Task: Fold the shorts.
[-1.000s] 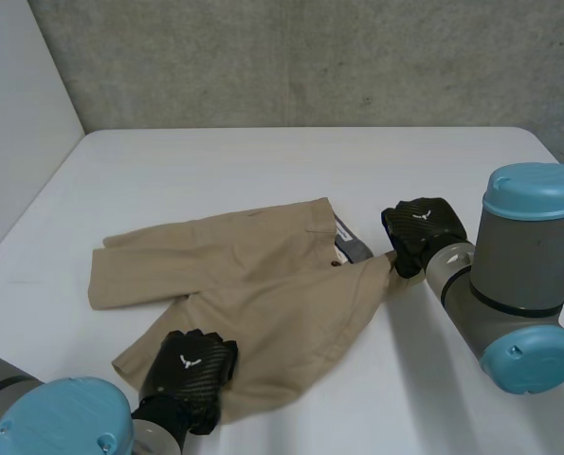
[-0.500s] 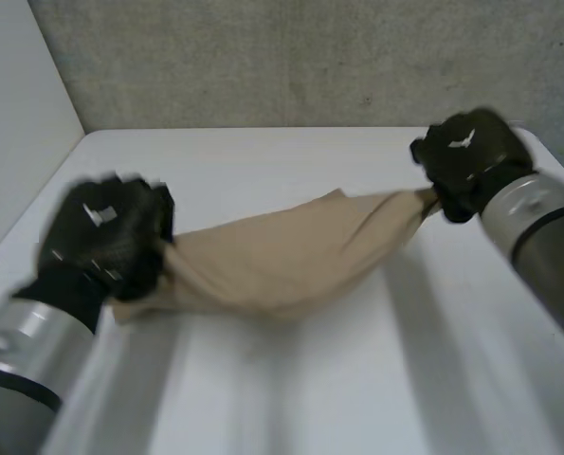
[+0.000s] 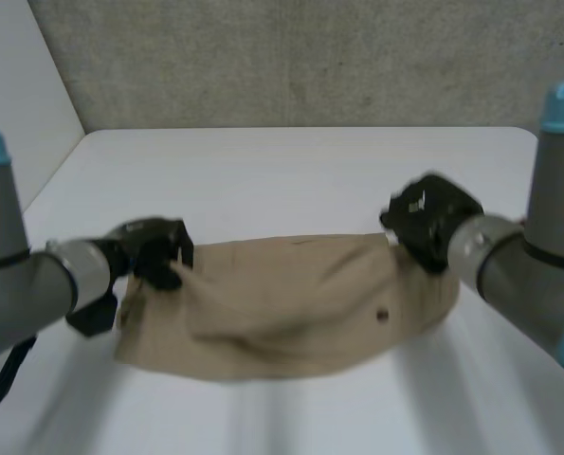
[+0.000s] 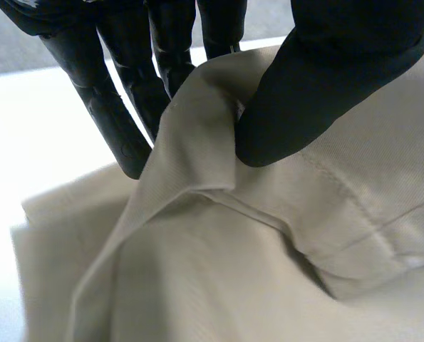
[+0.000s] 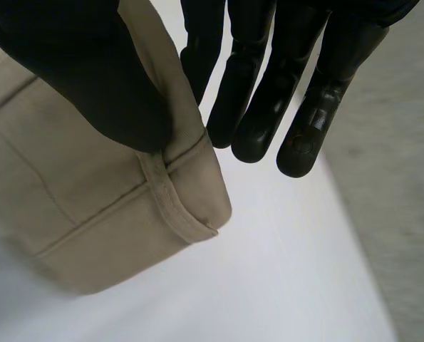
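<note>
The tan shorts (image 3: pixel 291 303) hang between my raised hands over the middle of the white table (image 3: pixel 291 171). My left hand (image 3: pixel 158 251) is at their left end, thumb and fingers pinching a hemmed edge of the shorts (image 4: pixel 269 235). My right hand (image 3: pixel 428 216) is at the right end. Its thumb presses the waistband corner of the shorts (image 5: pixel 126 206) against its fingers (image 5: pixel 254 85). Both ends are held well above the table, and the cloth between hangs in mid-swing.
A grey wall (image 3: pixel 310 57) runs behind the table's far edge, and a pale wall (image 3: pixel 16 104) stands at the left. Bare table lies in front of and behind the shorts.
Both hands lifted the shorts, swung them up and away, then lowered them. The left hand went from the near leg hem to the left end. The shorts now hang from both hands, still swinging.
</note>
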Robot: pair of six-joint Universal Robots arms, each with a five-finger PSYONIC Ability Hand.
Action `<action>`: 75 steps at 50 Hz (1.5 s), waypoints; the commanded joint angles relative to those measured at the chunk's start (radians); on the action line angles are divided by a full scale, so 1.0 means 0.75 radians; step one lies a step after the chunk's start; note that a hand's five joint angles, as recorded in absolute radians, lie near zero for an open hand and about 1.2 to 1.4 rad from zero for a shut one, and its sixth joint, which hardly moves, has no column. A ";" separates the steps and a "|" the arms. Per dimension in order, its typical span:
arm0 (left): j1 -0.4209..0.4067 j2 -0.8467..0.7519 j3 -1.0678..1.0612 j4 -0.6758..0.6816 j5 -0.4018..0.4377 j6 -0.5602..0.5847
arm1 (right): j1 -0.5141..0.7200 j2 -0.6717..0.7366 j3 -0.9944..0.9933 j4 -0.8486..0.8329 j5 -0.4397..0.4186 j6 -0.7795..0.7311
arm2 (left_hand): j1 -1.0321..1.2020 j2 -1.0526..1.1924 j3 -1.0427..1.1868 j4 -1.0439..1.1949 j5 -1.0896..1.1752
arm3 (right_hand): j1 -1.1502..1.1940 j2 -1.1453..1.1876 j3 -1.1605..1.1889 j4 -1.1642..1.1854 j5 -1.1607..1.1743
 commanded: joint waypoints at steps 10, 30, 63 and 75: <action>-0.009 0.079 0.782 0.552 -0.164 -0.109 | -0.004 -0.130 -0.348 -0.937 0.184 0.400 | 0.378 0.268 0.278 0.263 0.301 | 0.574 0.287 0.282 0.272 0.313; -0.003 -0.303 0.168 0.512 -0.002 -0.087 | 0.019 -0.012 0.462 -0.699 0.078 0.353 | 0.378 0.268 0.278 0.263 0.301 | 0.574 0.287 0.282 0.272 0.313; -0.105 0.237 -0.328 0.277 -0.010 0.269 | -0.002 0.027 0.589 -0.812 0.127 0.569 | -0.930 -1.040 -1.030 -1.045 -1.007 | 0.574 0.287 0.282 0.272 0.313; -0.089 0.372 -0.644 0.264 -0.018 0.269 | 0.017 0.032 0.597 -0.812 0.119 0.569 | -0.444 -0.554 -0.543 -0.559 -0.520 | 0.574 0.287 0.282 0.272 0.313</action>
